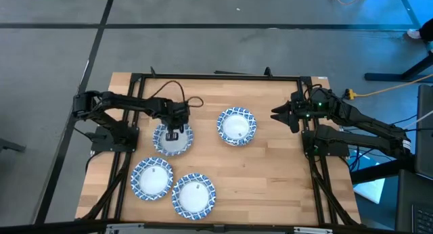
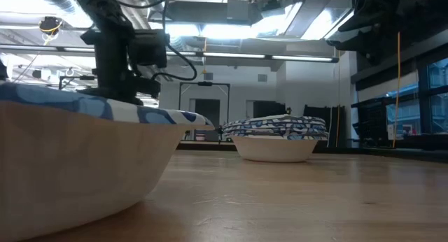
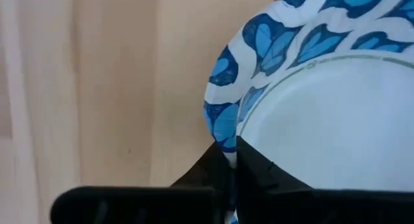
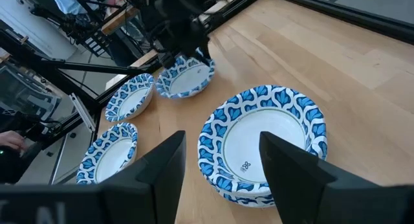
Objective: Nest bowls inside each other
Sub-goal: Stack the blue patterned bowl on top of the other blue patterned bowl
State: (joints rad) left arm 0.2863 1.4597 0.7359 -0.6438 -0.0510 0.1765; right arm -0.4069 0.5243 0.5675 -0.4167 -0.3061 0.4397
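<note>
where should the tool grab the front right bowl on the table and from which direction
Pinch the rim of the front right bowl from straight above, one finger inside and one outside. It sits upright and open, shallow with a thin flared wall. The left tool grips another bowl this way.

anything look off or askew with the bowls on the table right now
Nothing stands out. Four bowl spots sit upright on the table: a neat stack near the middle, two bowls at the front, and one whose rim the left tool pinches. The right tool waits open at the right edge.
</note>
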